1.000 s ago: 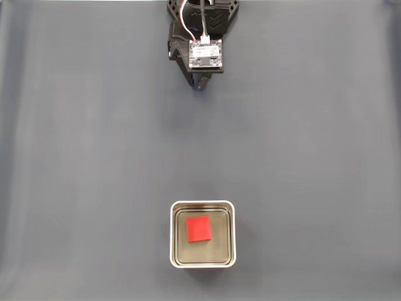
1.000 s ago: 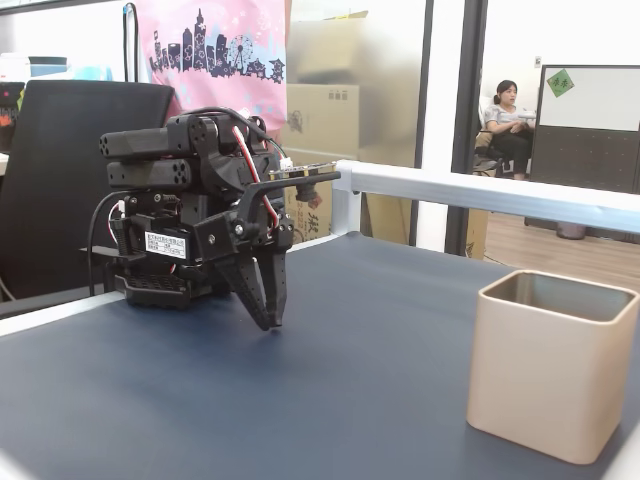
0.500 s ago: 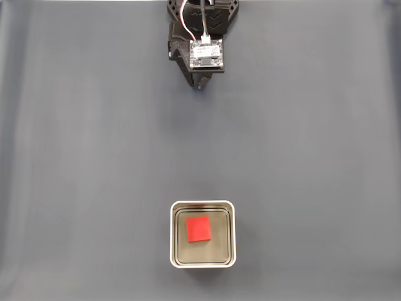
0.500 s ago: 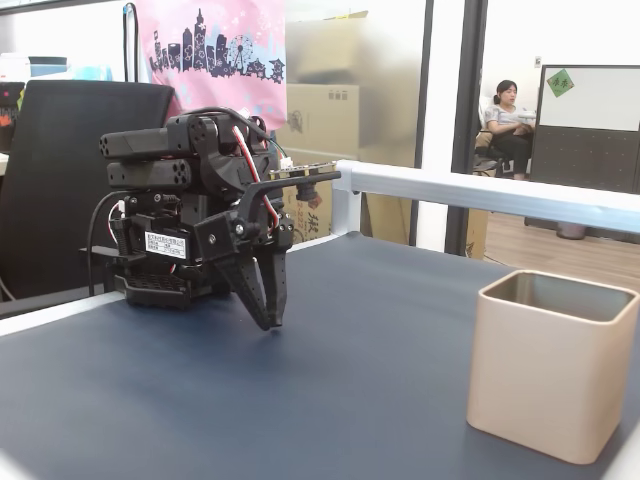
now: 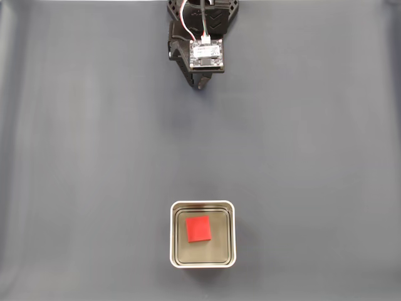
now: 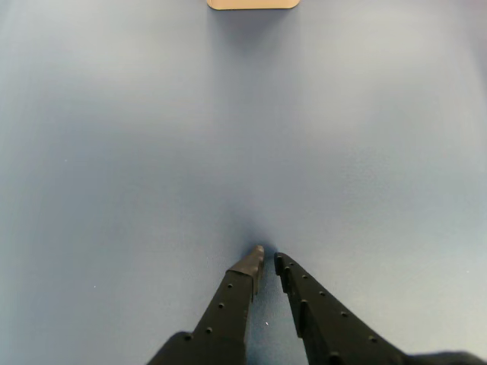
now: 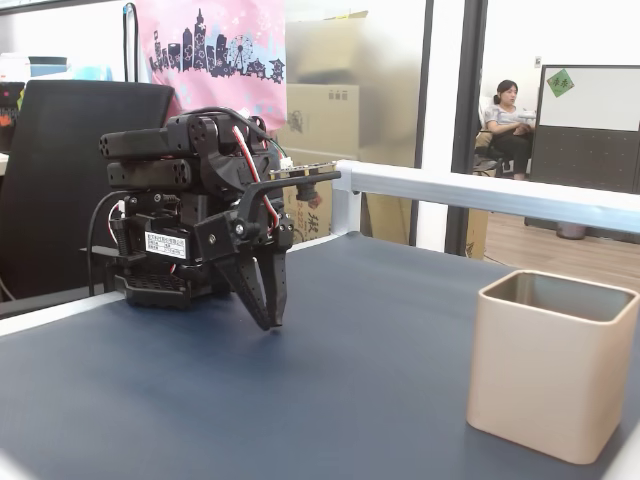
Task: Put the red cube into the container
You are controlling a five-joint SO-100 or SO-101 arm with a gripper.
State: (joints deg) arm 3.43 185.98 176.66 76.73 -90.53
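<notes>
The red cube (image 5: 199, 229) lies flat on the bottom of the container (image 5: 173, 235), a square tin with a pale rim near the lower middle of a fixed view from above. From the side the container (image 7: 545, 360) stands at the right, its walls hiding the cube. My gripper (image 5: 200, 86) is folded back at the arm's base, far from the tin, tips pointing down just above the mat. In the wrist view the gripper (image 6: 267, 261) is shut with nothing between its fingers (image 6: 232, 296), and the container's edge (image 6: 251, 4) shows at the top.
A dark blue-grey mat (image 5: 94, 157) covers the table. A white rail (image 7: 480, 195) runs along the table's far side. Behind it are cardboard boxes (image 7: 320, 120), a black chair (image 7: 60, 160) and a seated person (image 7: 505, 120) in the distance.
</notes>
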